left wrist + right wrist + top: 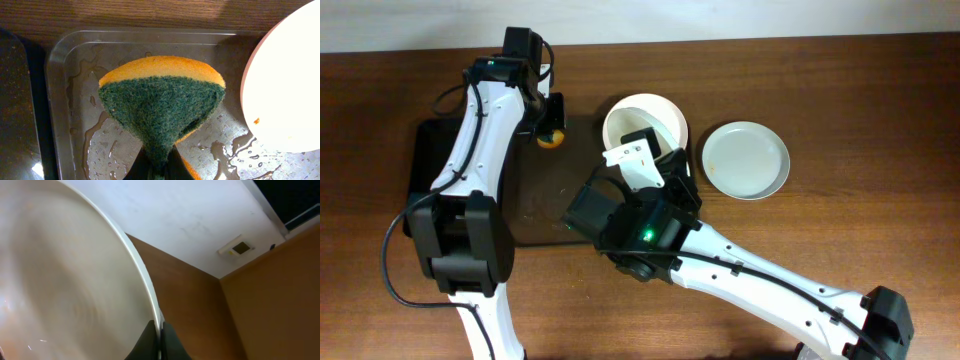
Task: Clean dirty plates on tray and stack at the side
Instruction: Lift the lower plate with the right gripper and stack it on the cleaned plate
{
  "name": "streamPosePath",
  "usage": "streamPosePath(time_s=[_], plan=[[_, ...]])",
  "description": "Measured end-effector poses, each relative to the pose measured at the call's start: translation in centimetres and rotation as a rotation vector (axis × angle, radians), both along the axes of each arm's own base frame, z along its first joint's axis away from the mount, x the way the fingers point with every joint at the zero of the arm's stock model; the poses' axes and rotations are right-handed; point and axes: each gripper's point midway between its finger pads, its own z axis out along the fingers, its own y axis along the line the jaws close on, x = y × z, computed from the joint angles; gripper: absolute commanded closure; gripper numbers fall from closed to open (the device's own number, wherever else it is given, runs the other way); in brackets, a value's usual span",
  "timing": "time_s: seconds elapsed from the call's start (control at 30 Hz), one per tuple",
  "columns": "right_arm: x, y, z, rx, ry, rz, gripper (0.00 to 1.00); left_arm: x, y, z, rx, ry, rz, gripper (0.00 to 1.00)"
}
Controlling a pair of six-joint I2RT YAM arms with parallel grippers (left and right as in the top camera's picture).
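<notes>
Overhead view has the right arm holding one round white shallow plate [645,118] tilted above the far right corner of the large dark brown rectangular tray [535,215]. A second white plate [747,160] lies flat on the wooden desk [860,80] just beside the tray's right edge. The right gripper [160,340] has its jaws closed on the bare rim of the held plate. The left gripper [160,167] has its jaws pinched on a green-and-orange scouring sponge [162,100] over the wet tray floor, near the plate but apart from it.

The rim pinch looks narrow. Scrubbing pressure from the sponge could pivot the plate or slide it out, dropping it onto the tray. The sponge, gripped at one end, may fold away instead of wiping. A small orange speck near the plate's edge could easily be missed.

A third plate lies under the held plate; the right arm covers the tray's near right part. The held plate's face is blurred in the right wrist view, so any smears there cannot be judged.
</notes>
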Motion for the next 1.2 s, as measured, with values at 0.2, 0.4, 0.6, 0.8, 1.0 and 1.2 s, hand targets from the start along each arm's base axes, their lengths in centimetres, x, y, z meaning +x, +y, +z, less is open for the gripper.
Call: streamPosePath(time_s=[0.2, 0.4, 0.6, 0.8, 1.0, 1.2], plan=[[0.3, -0.4, 0.1, 0.026, -0.016, -0.025, 0.96, 0.1, 0.0, 0.0, 0.0, -0.003, 0.0, 0.99], [4.4, -7.2, -5.5, 0.282, 0.248, -0.217, 0.96, 0.1, 0.0, 0.0, 0.0, -0.004, 0.0, 0.99], [6.8, -18.8, -10.3, 0.711, 0.485, -0.483, 0.96, 0.1, -0.1, 0.0, -0.004, -0.003, -0.001, 0.99], [7.5, -26.3, -15.3, 0.912, 0.487, -0.597, 0.96, 0.1, -0.1, 0.0, -0.004, -0.005, -0.001, 0.99], [7.4, -24.8, -23.0, 0.985, 0.569, -0.542, 0.96, 0.4, -0.1, 0.1, -0.005, -0.018, -0.001, 0.99], [6.9, -21.5, -25.4, 1.028, 0.687, -0.445, 0.5, 0.4, -0.1, 0.1, -0.005, -0.019, -0.001, 0.99]])
